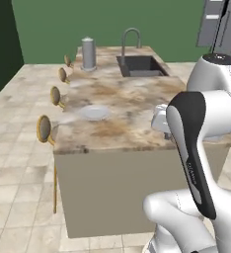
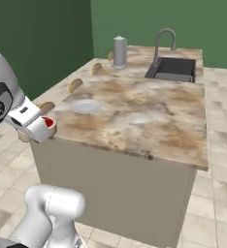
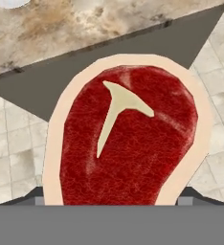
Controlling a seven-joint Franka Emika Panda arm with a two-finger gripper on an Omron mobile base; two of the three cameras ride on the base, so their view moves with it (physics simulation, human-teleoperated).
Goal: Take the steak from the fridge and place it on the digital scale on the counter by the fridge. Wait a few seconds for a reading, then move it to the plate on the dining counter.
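Our gripper (image 2: 43,127) clamps the raw red, tan-rimmed steak (image 3: 128,143), its long axis pointing toward the beige marbled dining counter (image 2: 149,116) edge, over open tiled floor (image 3: 13,143).

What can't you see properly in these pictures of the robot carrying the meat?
- Gripper fingertips: hand view, covered by the steak; right base view, too small.
- Steak: right base view, mostly hidden behind the white hand; just a red sliver.
- Plate: hand view, cut off by the top edge.
- Fridge: left base view, cut off at the top corner.
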